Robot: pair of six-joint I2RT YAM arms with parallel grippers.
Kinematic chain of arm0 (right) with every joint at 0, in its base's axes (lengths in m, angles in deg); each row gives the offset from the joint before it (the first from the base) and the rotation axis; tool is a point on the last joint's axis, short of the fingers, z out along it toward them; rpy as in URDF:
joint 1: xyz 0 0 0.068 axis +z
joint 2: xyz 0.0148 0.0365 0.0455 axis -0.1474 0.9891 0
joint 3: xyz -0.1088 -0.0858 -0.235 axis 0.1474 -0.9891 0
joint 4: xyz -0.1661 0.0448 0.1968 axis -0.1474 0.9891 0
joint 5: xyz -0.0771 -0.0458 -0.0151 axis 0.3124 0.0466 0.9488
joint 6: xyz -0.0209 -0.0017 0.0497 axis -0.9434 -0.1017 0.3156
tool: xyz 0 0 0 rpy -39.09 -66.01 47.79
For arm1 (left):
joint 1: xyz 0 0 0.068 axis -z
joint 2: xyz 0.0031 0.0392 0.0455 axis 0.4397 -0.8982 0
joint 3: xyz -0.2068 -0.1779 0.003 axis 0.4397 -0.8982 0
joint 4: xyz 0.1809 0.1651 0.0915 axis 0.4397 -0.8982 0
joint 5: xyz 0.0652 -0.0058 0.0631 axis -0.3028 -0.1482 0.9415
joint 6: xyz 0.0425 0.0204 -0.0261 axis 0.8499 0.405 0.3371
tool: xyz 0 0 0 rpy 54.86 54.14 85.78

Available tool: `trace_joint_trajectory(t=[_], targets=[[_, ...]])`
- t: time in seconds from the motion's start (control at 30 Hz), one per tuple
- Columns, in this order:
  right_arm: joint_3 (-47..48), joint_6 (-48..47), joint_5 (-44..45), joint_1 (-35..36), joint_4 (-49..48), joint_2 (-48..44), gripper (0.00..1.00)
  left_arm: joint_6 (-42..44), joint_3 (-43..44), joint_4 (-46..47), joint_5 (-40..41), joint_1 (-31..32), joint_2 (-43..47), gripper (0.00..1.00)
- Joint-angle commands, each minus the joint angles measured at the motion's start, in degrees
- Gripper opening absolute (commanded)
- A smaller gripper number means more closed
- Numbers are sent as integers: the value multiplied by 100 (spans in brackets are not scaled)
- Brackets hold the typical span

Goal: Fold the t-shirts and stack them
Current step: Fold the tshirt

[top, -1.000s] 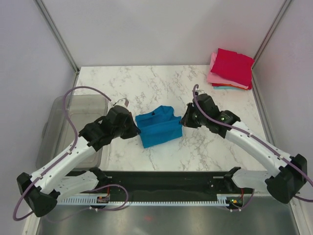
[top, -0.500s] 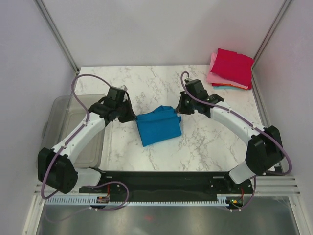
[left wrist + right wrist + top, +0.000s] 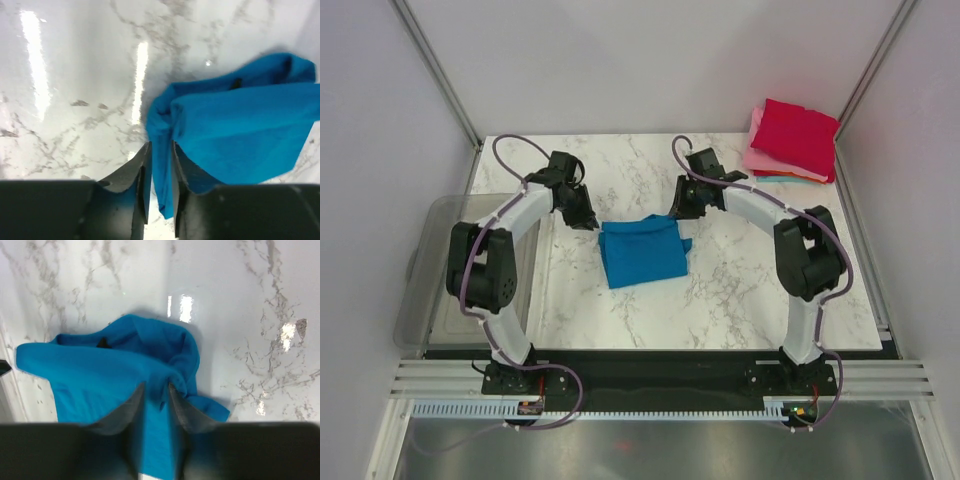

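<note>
The bright blue t-shirt (image 3: 642, 252) lies in a rough folded square mid-table, its far edge bunched. My left gripper (image 3: 585, 218) is at its far left corner. In the left wrist view the jaws (image 3: 160, 147) stand slightly apart, with a strip of the blue cloth (image 3: 240, 125) hanging loose between them. My right gripper (image 3: 680, 208) is at the far right corner. Its jaws (image 3: 156, 387) stand apart around a gathered fold of the shirt (image 3: 110, 370). A stack of folded t-shirts (image 3: 795, 138), crimson on top, then pink and teal, sits at the far right corner.
A clear grey plastic bin (image 3: 430, 270) stands off the table's left edge beside the left arm. White marble tabletop (image 3: 760, 280) surrounds the blue shirt. Side walls close in the table on both sides.
Both arms have swung toward the far side of the table, carrying the shirt's edge over so the cloth lies flatter. Both pairs of jaws, shut before, have parted.
</note>
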Motion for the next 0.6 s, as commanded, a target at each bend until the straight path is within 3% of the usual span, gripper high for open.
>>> trace_joint_trajectory(t=[0.0,0.07,0.13,0.27,0.43,0.57], targets=[[508,-315,-96,-234,-16,306,47,397,528,-469,-64,-308,-386,30],[632,-386,-210,-374,-16,368,74,450,783,-584,23,-361,-449,47],[659,-500,-237,-497,-25,228,81,529,933,-733,155,-361,-396,64],[195,-746,-465,-928,-313,-308,96,634,1005,-849,314,-352,16,68],[-1062,-712,-1641,-1288,-1246,-731,97,634,408,-682,164,-80,711,68],[-2228,-134,-2003,-1262,-2130,-941,86,424,-479,-51,-237,-44,747,68]])
